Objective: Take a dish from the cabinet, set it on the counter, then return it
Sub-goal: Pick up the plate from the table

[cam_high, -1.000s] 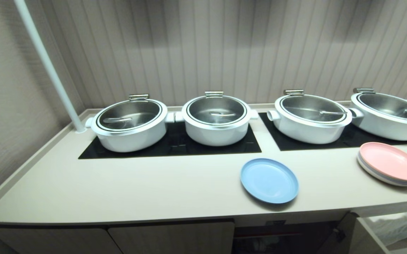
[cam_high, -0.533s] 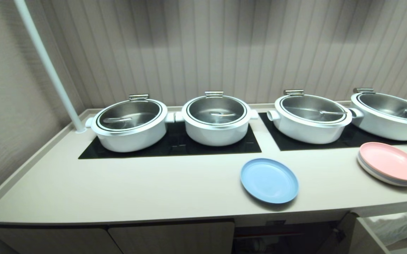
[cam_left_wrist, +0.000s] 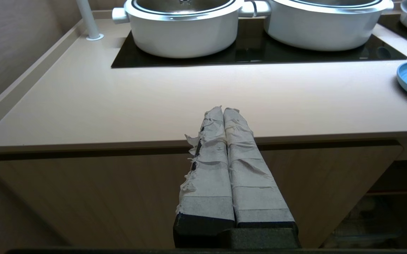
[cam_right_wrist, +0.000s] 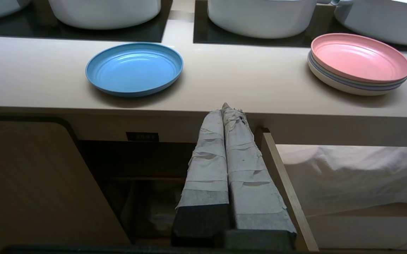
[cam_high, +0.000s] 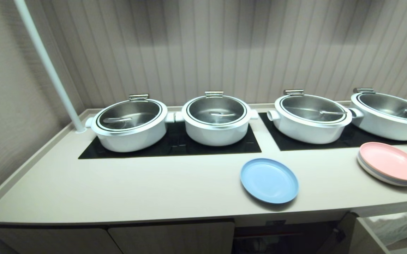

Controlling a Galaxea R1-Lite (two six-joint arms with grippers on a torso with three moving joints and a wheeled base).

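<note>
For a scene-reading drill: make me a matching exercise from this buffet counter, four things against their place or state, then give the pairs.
Things:
1. light-blue plate
2. stack of plates topped with pink
3. right gripper
4. white cloth

Places or states:
A. in the doorless niche under the counter
B. lying alone on the counter, in front of the gap between the two black cooktop panels
C. shut and empty, in front of the open cabinet
D. near the counter's right end, in front of the rightmost white pot

Pairs: 1-B, 2-D, 3-C, 4-A
</note>
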